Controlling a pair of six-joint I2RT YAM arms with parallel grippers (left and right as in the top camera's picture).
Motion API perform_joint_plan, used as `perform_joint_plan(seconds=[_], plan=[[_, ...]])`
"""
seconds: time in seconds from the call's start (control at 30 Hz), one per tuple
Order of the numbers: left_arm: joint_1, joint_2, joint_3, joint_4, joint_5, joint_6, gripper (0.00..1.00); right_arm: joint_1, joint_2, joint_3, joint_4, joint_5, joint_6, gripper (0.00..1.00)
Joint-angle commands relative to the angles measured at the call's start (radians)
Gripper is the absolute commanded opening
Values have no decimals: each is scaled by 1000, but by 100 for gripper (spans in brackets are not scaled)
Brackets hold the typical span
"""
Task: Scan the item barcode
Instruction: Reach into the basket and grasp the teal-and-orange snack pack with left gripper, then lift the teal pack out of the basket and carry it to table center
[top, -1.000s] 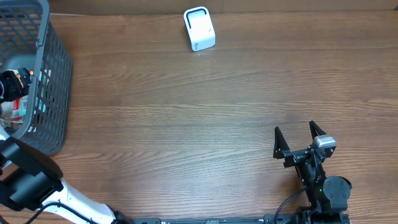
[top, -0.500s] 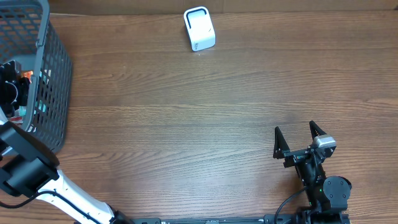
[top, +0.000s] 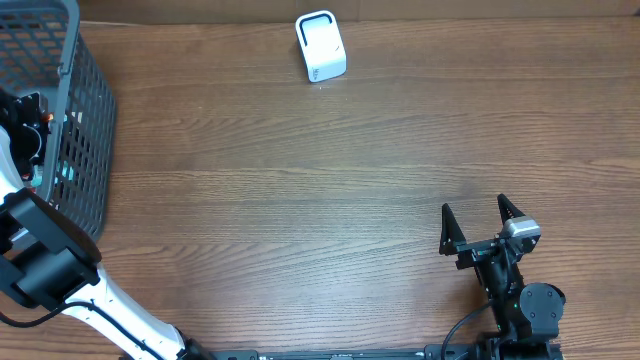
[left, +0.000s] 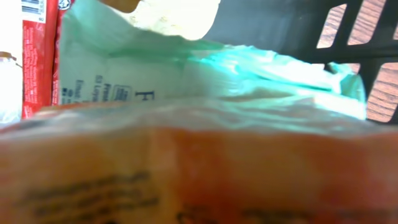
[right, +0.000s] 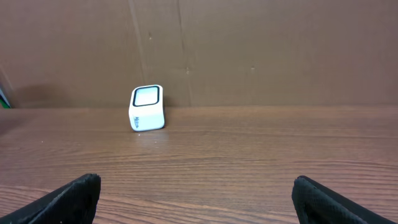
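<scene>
My left gripper (top: 28, 128) reaches down inside the grey mesh basket (top: 92, 110) at the table's left edge. Its fingers do not show in the left wrist view. A blurred orange packet (left: 199, 168) with dark print sits right against the lens and fills the lower half. Behind it lie a pale green plastic bag (left: 186, 68) and a red package (left: 38, 62). No barcode is readable. The white scanner (top: 320, 46) stands at the far middle of the table, also seen in the right wrist view (right: 147, 107). My right gripper (top: 474, 208) rests open and empty near the front right (right: 199, 199).
The basket's dark mesh wall (left: 360, 37) rises at the upper right of the left wrist view. A brown cardboard wall (right: 249, 50) backs the table behind the scanner. Bare wood tabletop (top: 300, 200) lies between the basket, the scanner and my right arm.
My left arm has moved down deeper inside the basket. The right arm and the scanner have not moved.
</scene>
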Motion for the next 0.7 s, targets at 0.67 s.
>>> perform_joint_plan(seconds=[0.67], plan=[[-4,-17,9,21,-44,2,58,-4,-8,-11,5,-1,-6,100]])
